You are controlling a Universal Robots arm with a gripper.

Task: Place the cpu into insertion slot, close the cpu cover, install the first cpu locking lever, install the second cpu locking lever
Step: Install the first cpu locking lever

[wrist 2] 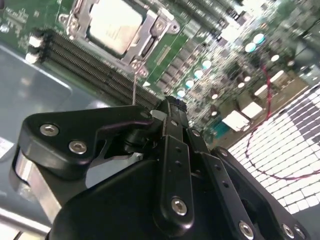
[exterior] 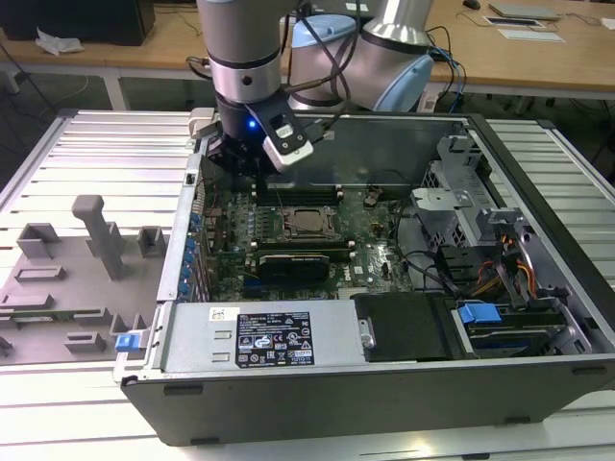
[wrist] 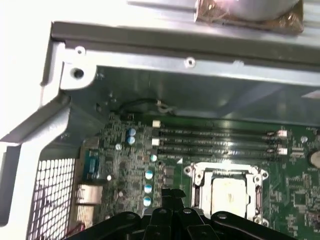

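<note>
- Looking down on the cpu [wrist: 229, 192] — seated flat in the insertion slot [exterior: 291, 224], dull metal top facing up, presumably so the contacts underneath meet the socket.
- No real long axis to call on a square chip; edges running parallel to the memory slots [wrist: 215, 140] and square with the motherboard [wrist: 125, 165].
- Framing it all round, the cpu cover [wrist 2: 146, 36], lying down over the chip's margins with the metal top visible through the window. Judged closed, and there to clamp the chip in place.
- Hovering beside the socket and off the cover, the gripper [wrist 2: 172, 107]. Fingers pinched together with nothing between them, probably to give one slim tip for pushing thin hardware rather than grasping it.
- In the exterior view, poised over the board toward the exterior view's left of the socket, within the case wall [wrist: 175, 60].
- Rising near the socket's corner, just ahead of the fingertips, a thin rod [wrist 2: 134, 90] — possibly a locking lever standing unlatched, though too faint to call for sure.
</note>
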